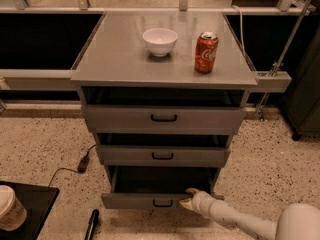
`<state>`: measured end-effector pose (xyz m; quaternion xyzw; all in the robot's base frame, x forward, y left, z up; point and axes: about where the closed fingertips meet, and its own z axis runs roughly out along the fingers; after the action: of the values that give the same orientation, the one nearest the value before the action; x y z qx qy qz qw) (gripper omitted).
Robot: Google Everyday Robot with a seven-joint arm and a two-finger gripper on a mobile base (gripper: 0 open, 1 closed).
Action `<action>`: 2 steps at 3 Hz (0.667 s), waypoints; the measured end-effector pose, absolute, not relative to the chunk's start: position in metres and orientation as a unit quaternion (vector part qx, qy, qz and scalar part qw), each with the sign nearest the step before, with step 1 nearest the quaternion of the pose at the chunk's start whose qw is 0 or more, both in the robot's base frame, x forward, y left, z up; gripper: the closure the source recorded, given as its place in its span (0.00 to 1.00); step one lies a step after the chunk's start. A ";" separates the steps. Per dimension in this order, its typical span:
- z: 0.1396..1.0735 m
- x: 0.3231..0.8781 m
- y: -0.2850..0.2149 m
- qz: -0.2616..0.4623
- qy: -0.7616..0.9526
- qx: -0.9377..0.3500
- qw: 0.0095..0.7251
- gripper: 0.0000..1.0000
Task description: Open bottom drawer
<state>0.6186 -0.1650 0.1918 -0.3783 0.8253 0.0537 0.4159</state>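
The grey cabinet has three drawers, each with a black bar handle. The bottom drawer [135, 200] is pulled out further than the two above it, with a dark gap showing over its front. Its handle [162, 203] is in plain view. My gripper [188, 199] sits at the drawer's top front edge, just right of the handle, and the white arm comes in from the lower right.
The middle drawer [162, 155] and top drawer [163, 118] stand slightly out. On the cabinet top are a white bowl [160, 41] and a red soda can [206, 52]. A black cable [82, 163] lies on the speckled floor at left, and a paper cup [10, 208] sits at the lower left.
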 end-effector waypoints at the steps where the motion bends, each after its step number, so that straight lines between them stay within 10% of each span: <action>1: 0.187 0.604 -0.166 0.058 0.826 -0.373 0.418 1.00; 2: 0.192 0.604 -0.166 0.058 0.826 -0.373 0.419 1.00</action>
<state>0.6043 -0.1658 0.1916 -0.3728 0.8261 0.0584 0.4185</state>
